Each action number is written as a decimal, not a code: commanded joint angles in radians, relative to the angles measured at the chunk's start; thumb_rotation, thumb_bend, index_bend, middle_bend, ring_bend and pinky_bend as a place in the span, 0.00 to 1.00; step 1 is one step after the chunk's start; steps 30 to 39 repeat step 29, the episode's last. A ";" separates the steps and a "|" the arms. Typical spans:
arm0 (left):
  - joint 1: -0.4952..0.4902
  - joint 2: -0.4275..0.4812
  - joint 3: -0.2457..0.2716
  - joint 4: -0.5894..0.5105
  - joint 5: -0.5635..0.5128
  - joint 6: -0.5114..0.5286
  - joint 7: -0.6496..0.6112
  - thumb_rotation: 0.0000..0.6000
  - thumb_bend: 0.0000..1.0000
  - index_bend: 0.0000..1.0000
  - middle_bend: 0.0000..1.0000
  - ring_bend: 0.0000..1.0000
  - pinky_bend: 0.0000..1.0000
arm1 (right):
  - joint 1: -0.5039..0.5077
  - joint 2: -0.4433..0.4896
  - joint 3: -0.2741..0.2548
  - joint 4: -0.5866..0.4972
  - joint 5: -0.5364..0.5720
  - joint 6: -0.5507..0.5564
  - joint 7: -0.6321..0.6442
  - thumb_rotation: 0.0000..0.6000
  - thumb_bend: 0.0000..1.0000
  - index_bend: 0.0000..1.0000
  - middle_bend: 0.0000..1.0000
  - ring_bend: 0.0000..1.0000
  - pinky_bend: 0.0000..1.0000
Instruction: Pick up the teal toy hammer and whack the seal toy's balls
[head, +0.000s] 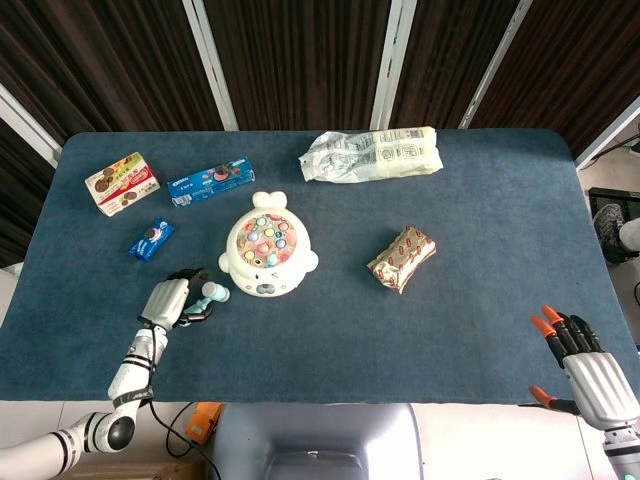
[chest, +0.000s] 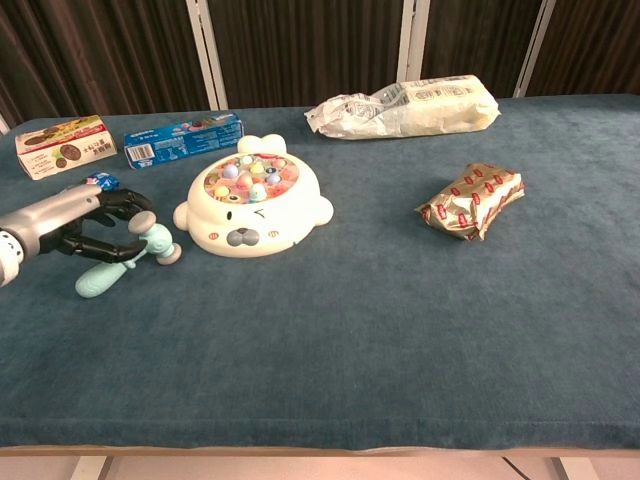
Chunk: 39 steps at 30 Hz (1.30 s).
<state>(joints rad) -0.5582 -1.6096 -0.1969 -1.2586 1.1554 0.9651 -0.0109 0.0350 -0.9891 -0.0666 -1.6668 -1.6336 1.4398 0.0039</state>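
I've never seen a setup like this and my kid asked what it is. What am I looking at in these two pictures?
It is a two-armed robot at a table, steered remotely by a person. Each arm ends in a mechanical hand. One picture looks down from the robot's head, the other looks forward from its chest.

The left hand holds a teal toy hammer, lifted beside a white seal toy whose top is filled with coloured balls. The right hand waits at the table's near corner, fingers spread, holding nothing.

Snacks also lie on the blue table: a white bag, a gold and red packet, a long blue box, a cookie box and a small blue packet.
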 joint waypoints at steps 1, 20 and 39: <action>0.017 -0.012 0.019 0.027 0.070 0.069 -0.022 0.70 0.39 0.19 0.21 0.12 0.15 | 0.000 -0.001 0.000 0.000 0.000 -0.001 -0.002 1.00 0.30 0.00 0.00 0.00 0.00; 0.444 0.310 0.330 -0.246 0.408 0.679 0.075 1.00 0.40 0.03 0.00 0.00 0.11 | -0.004 -0.015 -0.001 -0.001 0.007 -0.005 -0.049 1.00 0.30 0.00 0.00 0.00 0.00; 0.450 0.328 0.294 -0.237 0.433 0.677 0.027 1.00 0.40 0.03 0.00 0.00 0.10 | -0.008 -0.020 -0.010 -0.001 -0.015 0.004 -0.058 1.00 0.30 0.00 0.00 0.00 0.00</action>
